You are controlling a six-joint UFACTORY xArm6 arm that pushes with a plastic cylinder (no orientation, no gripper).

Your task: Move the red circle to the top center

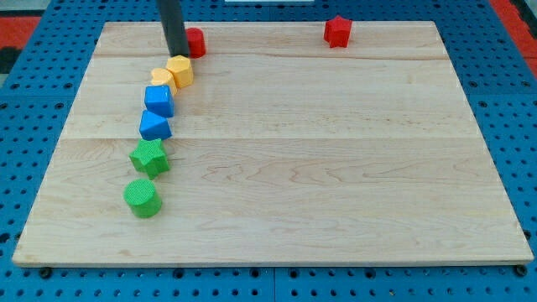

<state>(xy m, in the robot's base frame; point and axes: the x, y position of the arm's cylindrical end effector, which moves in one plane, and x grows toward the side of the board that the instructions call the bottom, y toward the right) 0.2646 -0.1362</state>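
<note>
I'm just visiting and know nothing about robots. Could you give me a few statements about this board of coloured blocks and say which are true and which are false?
1. My tip is at the view's top left, touching the left side of a red block that it partly hides. True.
2. The red star-like block sits at the view's bottom right. False: it is near the top edge, right of centre.
3. The two blue blocks, a cube and a wedge-like one, lie between the yellow and green blocks. True.
4. The green cylinder is the topmost block in the left column. False: it is the lowest, under the green star.
5. Both yellow blocks sit just below my tip. True.
</note>
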